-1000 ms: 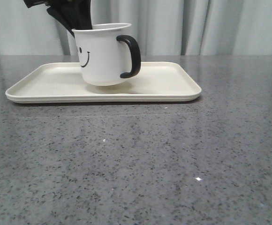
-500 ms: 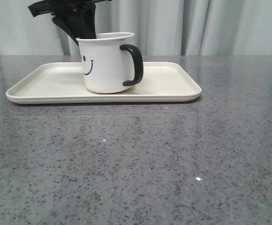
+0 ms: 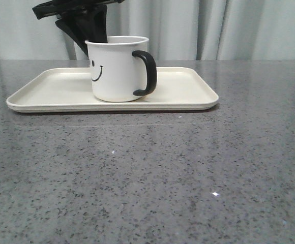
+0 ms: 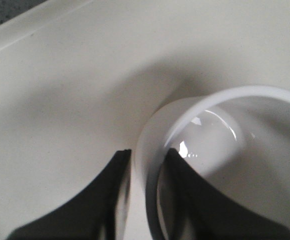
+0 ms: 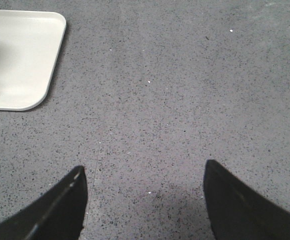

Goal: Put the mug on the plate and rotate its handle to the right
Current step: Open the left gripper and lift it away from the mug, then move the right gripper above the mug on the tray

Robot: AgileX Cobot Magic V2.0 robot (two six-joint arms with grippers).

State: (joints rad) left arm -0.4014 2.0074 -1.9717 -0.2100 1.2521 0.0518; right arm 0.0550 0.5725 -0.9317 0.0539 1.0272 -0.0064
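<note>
One glossy white cylindrical mug (image 3: 116, 68) on flat cream plate (image 3: 46, 91), left fingers (image 4: 147, 195) pinching its rim, right fingers (image 5: 142, 200) spread.

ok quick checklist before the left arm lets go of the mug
1. mug resting on plate: ok, base flat, upright.
2. handle pointing right: ok in the front view.
3. left end effector grip: fingers straddle the mug wall at the rim, one inside, one outside; must open before lifting.
4. Mug well inside the plate rim: ok.
5. right end effector clear: ok, open over bare table.
</note>
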